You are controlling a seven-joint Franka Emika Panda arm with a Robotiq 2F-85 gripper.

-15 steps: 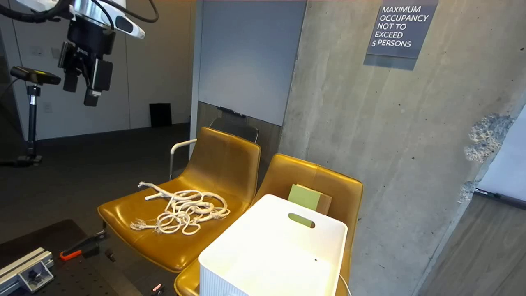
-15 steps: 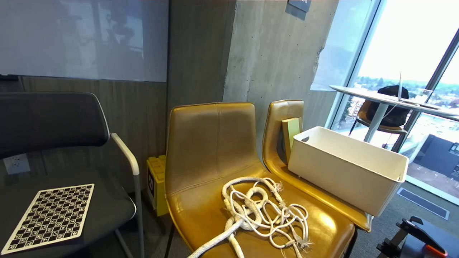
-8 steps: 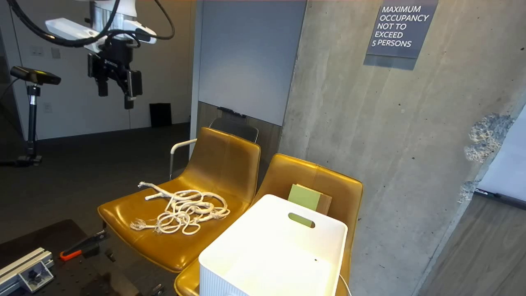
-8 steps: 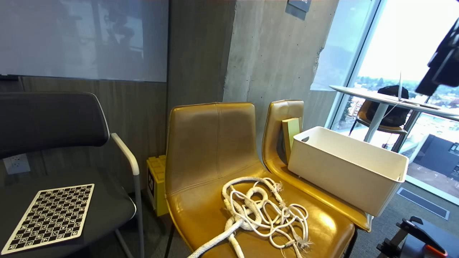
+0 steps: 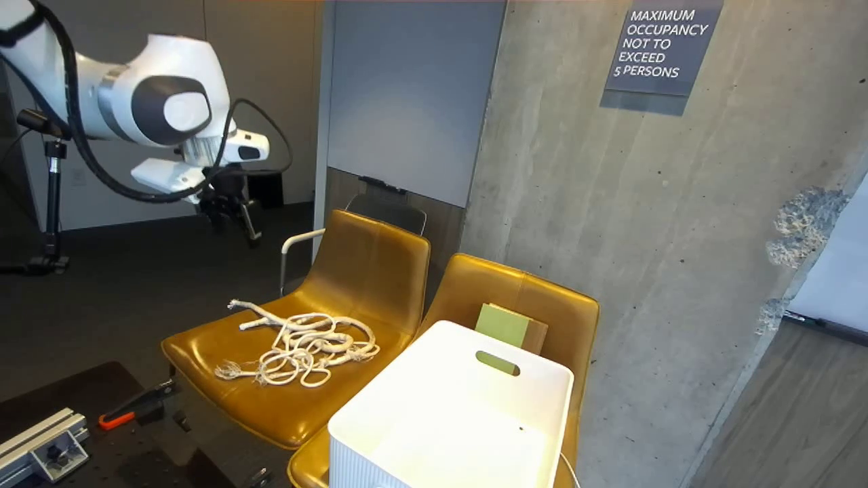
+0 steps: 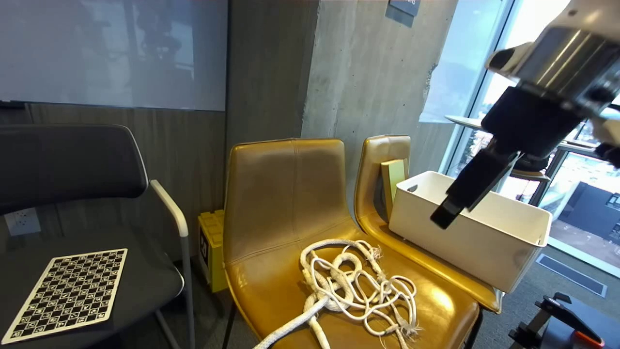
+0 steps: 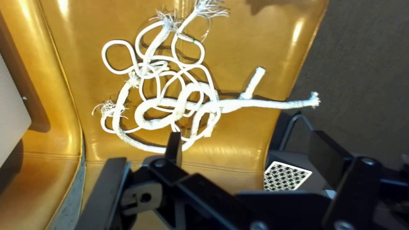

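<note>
A tangle of white rope, with thick and thin strands and frayed ends, lies on a tan leather chair. In the wrist view my gripper is open, its fingers wide apart with nothing between them. The left finger overlaps the rope's lower edge in that picture. The exterior views show the gripper in the air above the chair's level, apart from the rope. One dark finger appears in front of the white bin; the other finger is hidden there.
The white bin stands on a second tan chair beside the rope's chair, with a green book behind it. A checkered board rests on a dark chair. An orange-handled tool and a metal rail lie at lower left.
My arm has swung toward the chairs and come down, with the gripper moving right and lower. It has entered from the right edge in an exterior view. Rope and bin have stayed put.
</note>
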